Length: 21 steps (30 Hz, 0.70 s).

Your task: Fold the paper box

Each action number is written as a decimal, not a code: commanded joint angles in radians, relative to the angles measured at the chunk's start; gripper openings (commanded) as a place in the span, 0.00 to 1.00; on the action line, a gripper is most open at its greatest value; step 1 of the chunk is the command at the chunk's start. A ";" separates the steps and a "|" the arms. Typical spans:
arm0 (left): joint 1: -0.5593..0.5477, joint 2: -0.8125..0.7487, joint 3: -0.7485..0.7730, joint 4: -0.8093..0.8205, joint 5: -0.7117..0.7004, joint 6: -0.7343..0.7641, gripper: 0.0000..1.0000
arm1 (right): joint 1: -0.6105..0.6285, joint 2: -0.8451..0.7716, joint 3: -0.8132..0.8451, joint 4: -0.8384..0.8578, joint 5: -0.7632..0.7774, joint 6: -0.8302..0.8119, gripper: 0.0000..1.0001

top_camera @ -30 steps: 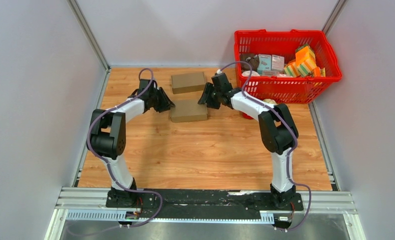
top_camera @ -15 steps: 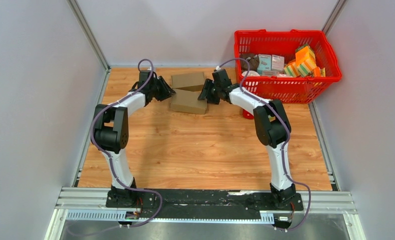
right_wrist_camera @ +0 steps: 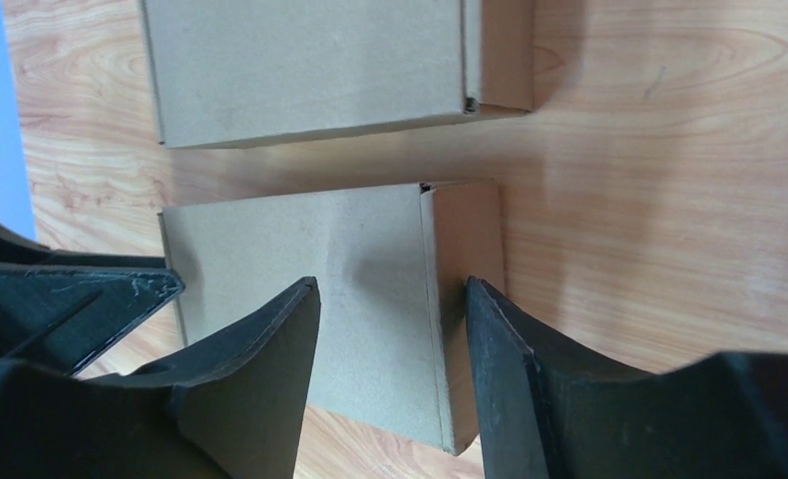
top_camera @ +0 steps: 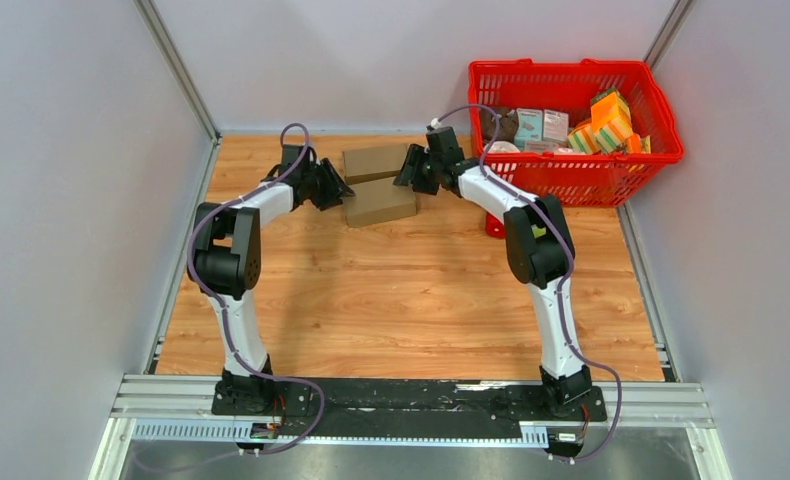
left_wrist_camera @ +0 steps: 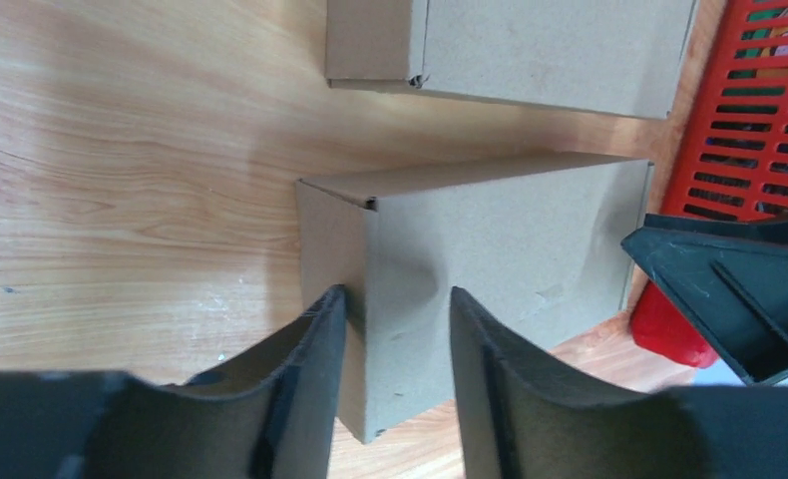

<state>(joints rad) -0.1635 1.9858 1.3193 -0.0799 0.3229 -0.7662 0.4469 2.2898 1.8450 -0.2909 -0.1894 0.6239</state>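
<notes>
Fingers (left_wrist_camera: 305, 379) of the left gripper (left_wrist_camera: 395, 299) stand a little apart, letting go of the left end of the brown cardboard box (left_wrist_camera: 510, 259). One finger lies on the end face and the other on the top panel, which has a shallow dent just ahead of it. The right gripper (right_wrist_camera: 390, 289) lets go of the opposite end the same way, its fingers (right_wrist_camera: 260, 379) straddling the fold between top panel and end face.

The box is closed and sits slightly askew between the two wrists, near the middle of the far edge of the wooden tabletop (top_camera: 401, 300). Whether it rests on the wood or hangs just above it cannot be told. Just beyond it, closer to the far edge and separated by a strip of bare wood, lies a second cardboard box (top_camera: 376, 162), also closed.

Both arms reach far forward and bend inward toward each other. At the far right corner stands a red basket (top_camera: 571, 178) filled with packets (top_camera: 543, 125).
</notes>
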 commanded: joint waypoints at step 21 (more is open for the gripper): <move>-0.041 -1.123 -0.241 -0.446 0.125 0.208 0.73 | 0.072 -1.226 -0.700 -0.429 0.244 -0.198 1.00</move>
<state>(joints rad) -0.1707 1.0985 1.0382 -0.4679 0.3386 -0.5846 0.5064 1.3369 1.3113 -0.6353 0.0486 0.3962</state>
